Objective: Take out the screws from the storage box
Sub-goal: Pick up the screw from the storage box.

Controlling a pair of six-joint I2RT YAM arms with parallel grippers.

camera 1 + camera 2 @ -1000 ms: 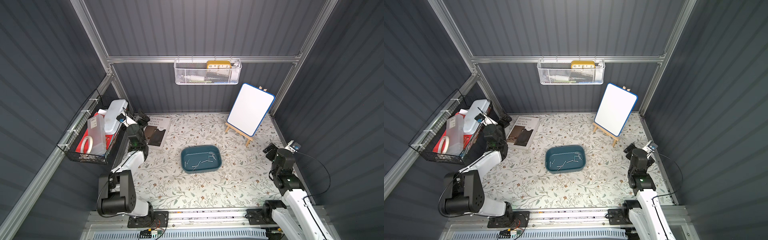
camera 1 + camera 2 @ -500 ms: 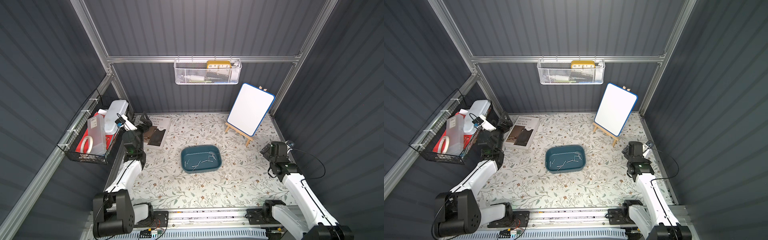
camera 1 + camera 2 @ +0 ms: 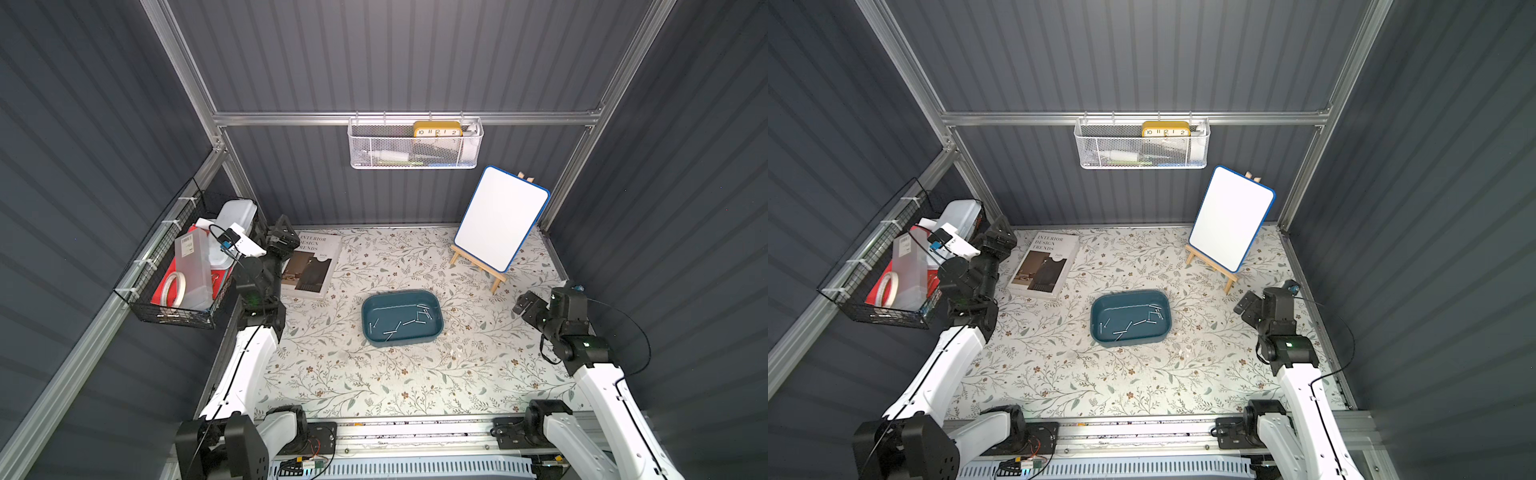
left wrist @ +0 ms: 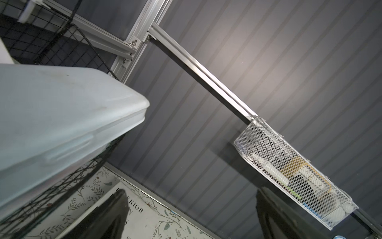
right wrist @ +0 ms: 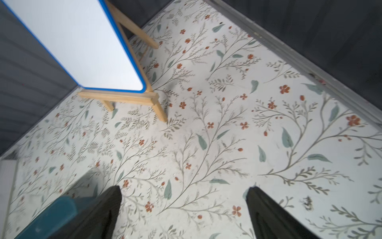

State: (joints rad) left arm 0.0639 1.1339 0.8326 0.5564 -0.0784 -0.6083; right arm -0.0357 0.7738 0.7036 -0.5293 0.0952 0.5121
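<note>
I see the flowered table [image 3: 374, 374] filling the floor of the cell in both top views. At its far right a white board [image 3: 500, 218] leans tilted on a small wooden easel [image 3: 478, 266]. A black wire basket [image 3: 137, 291] hangs on the left wall with a white lidded box [image 3: 237, 212] and a clear case [image 3: 193, 270] in it. A white mesh basket [image 3: 415, 153] hangs on the back rail.

A book [image 3: 309, 266] lies flat at the far left of the table. The storage box [image 3: 401, 340] sits near the middle of the table, well apart from both arms; I also see it at [image 3: 1133, 340], and one teal corner shows in the right wrist view [image 5: 55, 209].

My left gripper [image 3: 280, 230] is raised beside the black wire basket, over the book's far left corner. In its wrist view [image 4: 191, 191] the two dark fingers [image 4: 107, 217] stand spread wide with nothing between them, and the white lidded box [image 4: 62, 113] looms close by.

My right gripper [image 3: 525, 307] hangs over bare table to the right of the storage box, near the easel's front foot. Its fingers [image 5: 268, 215] are as wide apart as I see them go, and they hold nothing [image 5: 183, 188].

The screws [image 3: 409, 322] all lie loose on the floor of the storage box, scattered mostly toward its right half [image 3: 1140, 322]; I see none on the table.
</note>
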